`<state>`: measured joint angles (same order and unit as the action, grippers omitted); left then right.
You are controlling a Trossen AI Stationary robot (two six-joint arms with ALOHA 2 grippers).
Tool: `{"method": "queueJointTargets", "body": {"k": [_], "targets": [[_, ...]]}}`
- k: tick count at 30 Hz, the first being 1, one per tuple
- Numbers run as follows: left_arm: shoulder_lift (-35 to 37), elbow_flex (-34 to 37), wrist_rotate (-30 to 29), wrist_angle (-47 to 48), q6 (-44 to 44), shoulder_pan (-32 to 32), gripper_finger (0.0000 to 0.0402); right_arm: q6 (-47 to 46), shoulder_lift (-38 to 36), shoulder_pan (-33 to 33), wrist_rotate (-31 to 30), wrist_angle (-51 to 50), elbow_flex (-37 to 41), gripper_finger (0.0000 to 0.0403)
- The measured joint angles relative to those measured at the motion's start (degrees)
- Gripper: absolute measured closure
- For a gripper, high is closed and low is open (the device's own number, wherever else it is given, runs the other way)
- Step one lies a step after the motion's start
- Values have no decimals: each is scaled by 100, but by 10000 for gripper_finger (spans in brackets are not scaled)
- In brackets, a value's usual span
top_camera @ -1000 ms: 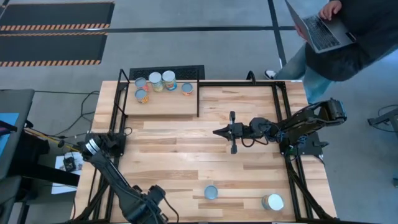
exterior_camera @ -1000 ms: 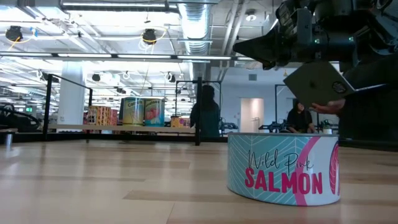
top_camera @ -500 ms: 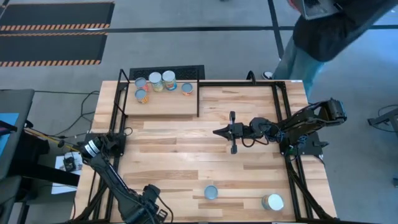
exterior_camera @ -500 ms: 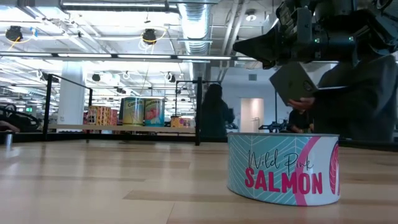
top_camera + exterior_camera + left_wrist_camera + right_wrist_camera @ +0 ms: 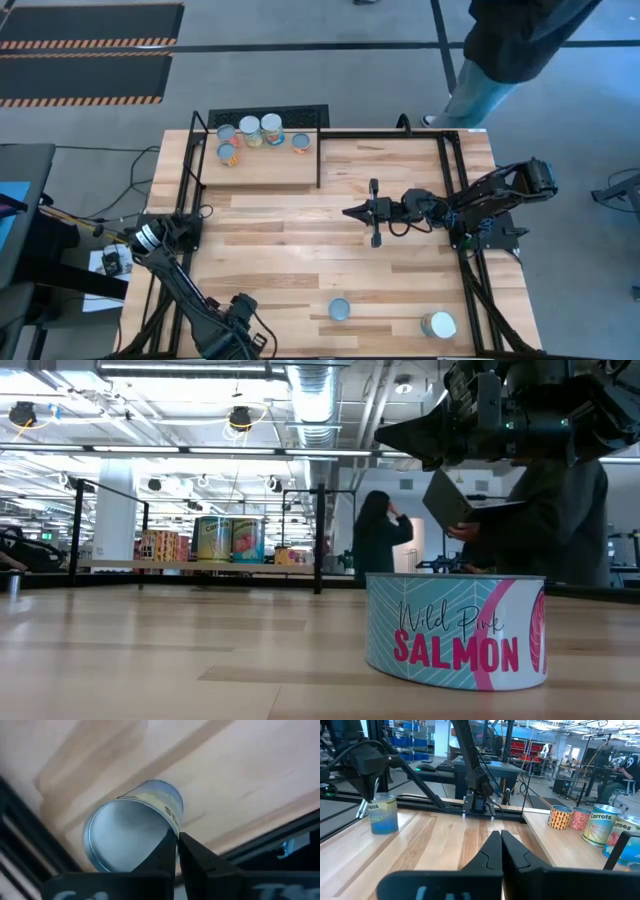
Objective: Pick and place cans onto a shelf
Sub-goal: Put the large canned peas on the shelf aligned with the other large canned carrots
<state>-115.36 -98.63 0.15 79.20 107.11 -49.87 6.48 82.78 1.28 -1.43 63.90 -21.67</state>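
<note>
The left gripper (image 5: 176, 836) sits at the near-left corner of the table w/ its fingers pressed together, pinching a can's rim. It hangs right over this blue-label can (image 5: 125, 830) standing upright there. Closed tips are on the rim, not around the body, gripping the can's thin wall. In the high view the arm hides this can. The right wrist cam shows it clearly, near the table's black edge rail.

Right gripper (image 5: 347, 212) hovers mid-table, pincer also shut but empty, pointing left, well apart from any can. Prob. parked to stay clear of the other arm.

The shelf (image 5: 275, 168) is at the far left, raised on black rods. A cluster of cans (image 5: 250, 133) is already lined along its far edge, upright and close together, leaving the near part of the board free for more.

Two loose cans (image 5: 340, 309) stand upright by the near edge, center and right, not yet shelved.

Judgement: task partly done. The left arm already has its can by the rim. Closed as it is, it can lift the can toward the shelf.
</note>
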Motion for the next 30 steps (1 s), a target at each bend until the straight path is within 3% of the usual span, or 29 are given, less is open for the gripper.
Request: {"method": "queueJointTargets", "body": {"k": [8,15,23,30], "targets": [[217,7,-1027,98,-1866,688,401,0,0,0,0,8,0,397],[779,7,-2140,497,-4422,2115,401,0,1,42,-4,44,0,397],[1281,7,-2338,803,-7177,4205,401,-33,1,63,-4,31,2,397],[1578,7,-2087,795,-8231,6053,401,-9,0,101,-4,2,2,397]]}}
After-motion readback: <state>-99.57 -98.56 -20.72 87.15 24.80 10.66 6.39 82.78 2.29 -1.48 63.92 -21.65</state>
